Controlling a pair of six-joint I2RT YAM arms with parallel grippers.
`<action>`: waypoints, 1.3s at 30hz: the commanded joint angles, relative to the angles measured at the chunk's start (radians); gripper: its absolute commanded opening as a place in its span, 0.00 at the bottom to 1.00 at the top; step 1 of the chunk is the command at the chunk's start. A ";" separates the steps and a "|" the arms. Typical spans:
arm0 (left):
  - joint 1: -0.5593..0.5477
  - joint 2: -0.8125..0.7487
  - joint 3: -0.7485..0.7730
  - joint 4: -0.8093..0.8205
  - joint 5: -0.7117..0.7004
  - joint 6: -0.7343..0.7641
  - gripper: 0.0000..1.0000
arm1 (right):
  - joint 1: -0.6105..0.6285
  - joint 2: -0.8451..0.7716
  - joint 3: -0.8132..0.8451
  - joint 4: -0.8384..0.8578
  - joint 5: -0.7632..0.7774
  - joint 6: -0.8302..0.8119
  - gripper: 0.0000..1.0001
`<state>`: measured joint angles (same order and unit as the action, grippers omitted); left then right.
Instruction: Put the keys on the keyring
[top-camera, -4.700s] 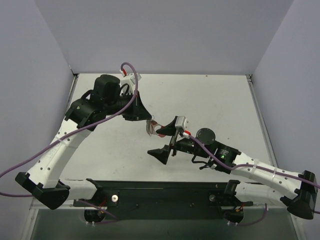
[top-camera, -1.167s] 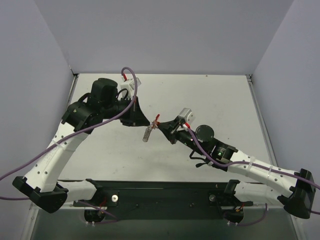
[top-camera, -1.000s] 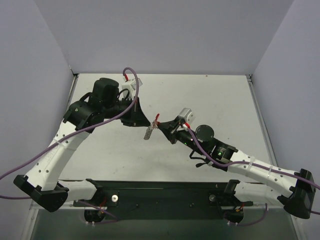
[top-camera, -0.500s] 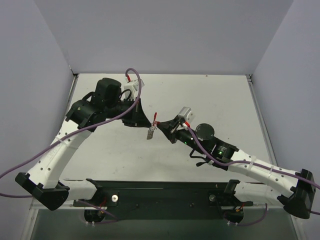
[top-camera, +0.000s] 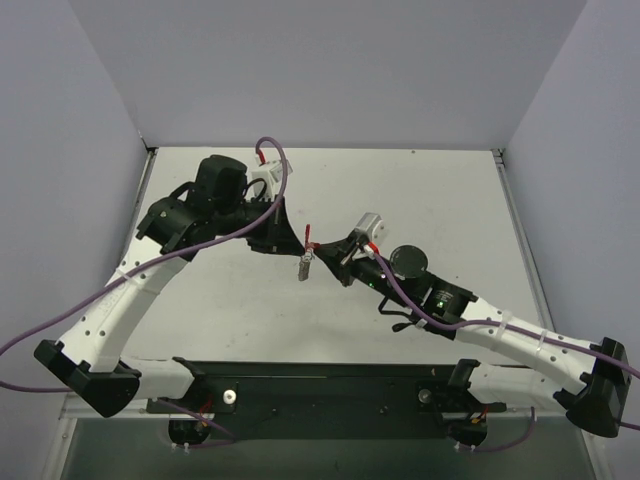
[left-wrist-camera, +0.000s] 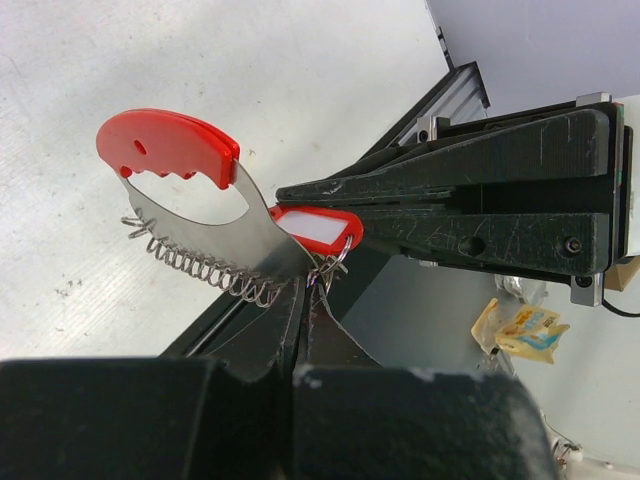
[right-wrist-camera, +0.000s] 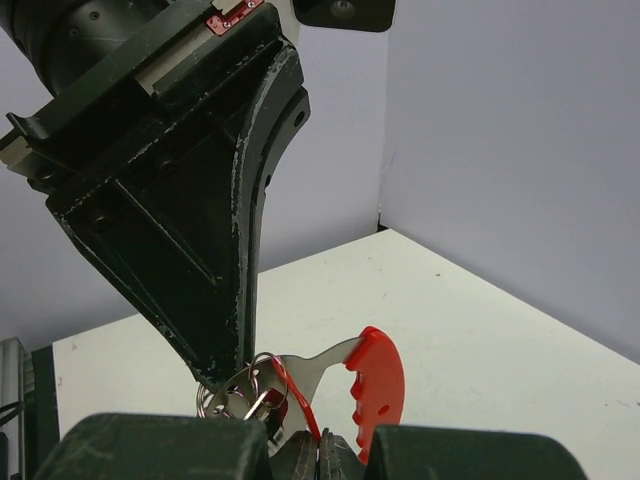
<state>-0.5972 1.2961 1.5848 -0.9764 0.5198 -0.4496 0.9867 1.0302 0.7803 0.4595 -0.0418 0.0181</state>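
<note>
While the two arms meet tip to tip over the middle of the surface (top-camera: 420, 190), the overhead view shows the left end effector (top-camera: 294, 245) and the right end effector (top-camera: 323, 251) almost touching. The keyring (top-camera: 303, 266) hangs in the air just below the gap between them, and finer detail is too small to make out from up there. From the left wrist, the left end effector's fingers are clenched with no gap, pinching the near end of the keyring's silvery band. The ridged band runs away from the tips and ends in the thick red arc at the far side. Just right of those tips sits the key (left-wrist-camera: 315, 225), its red head caught in the tips of the right end effector, which reaches in from the right and looks clamped on it. A couple of thin wire rings (left-wrist-camera: 330, 265) lie where key and band meet. From the right wrist, that end effector's own fingers are pressed together, with a red edge running down between them. The wire rings are just left of its tips, the red arc is just right, and the left end effector points down at the rings from above. I'd judge both pieces are lifted and brought together. Whether the key is actually threaded on I cannot tell, so the joining and the letting go look to be left.
</note>
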 joint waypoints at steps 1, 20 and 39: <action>-0.010 0.012 0.055 -0.001 0.023 0.026 0.00 | -0.011 0.001 0.074 0.102 -0.007 -0.010 0.00; -0.027 0.058 0.103 -0.028 0.023 0.051 0.00 | -0.016 0.008 0.096 0.085 -0.116 -0.104 0.01; -0.026 0.023 0.110 -0.024 -0.049 0.066 0.00 | -0.029 -0.206 -0.006 0.047 -0.033 -0.121 0.81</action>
<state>-0.6220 1.3521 1.6501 -1.0500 0.4767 -0.4000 0.9611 0.8757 0.7864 0.4622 -0.0662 -0.0906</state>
